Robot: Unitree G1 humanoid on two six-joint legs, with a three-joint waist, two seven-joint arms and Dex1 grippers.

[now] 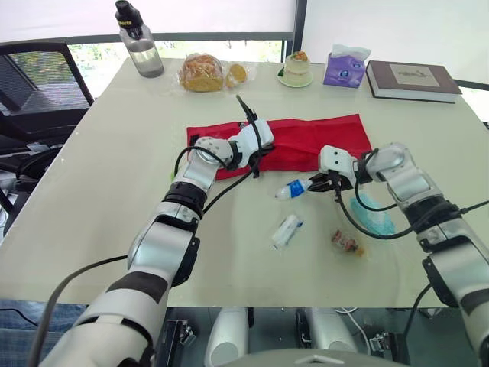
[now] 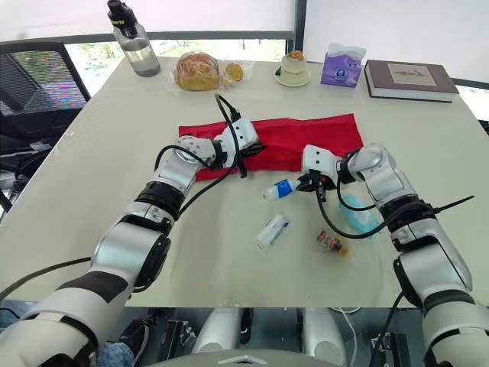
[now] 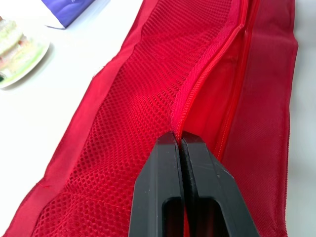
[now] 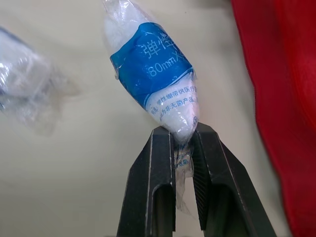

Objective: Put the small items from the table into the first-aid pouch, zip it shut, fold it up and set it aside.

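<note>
The red first-aid pouch [image 1: 306, 141] lies flat and unfolded across the middle of the table. My left gripper [image 3: 180, 143] is shut on the mesh pocket's zipper edge [image 3: 190, 96], holding the pocket slightly apart. My right gripper [image 4: 181, 138] is shut on the end of a white bandage roll with a blue label [image 4: 155, 64], seen also as the bandage roll [image 1: 293, 189] just in front of the pouch. On the table lie a second wrapped roll [image 1: 286, 230], a small red-brown packet [image 1: 347, 241] and a teal item [image 1: 372, 212] under my right forearm.
At the table's far edge stand a water bottle [image 1: 140, 43], bagged bread [image 1: 202, 73], a dessert on a plate [image 1: 296, 70], a purple tissue pack [image 1: 345, 67] and a book [image 1: 411, 80]. A black chair [image 1: 34, 92] stands at the left.
</note>
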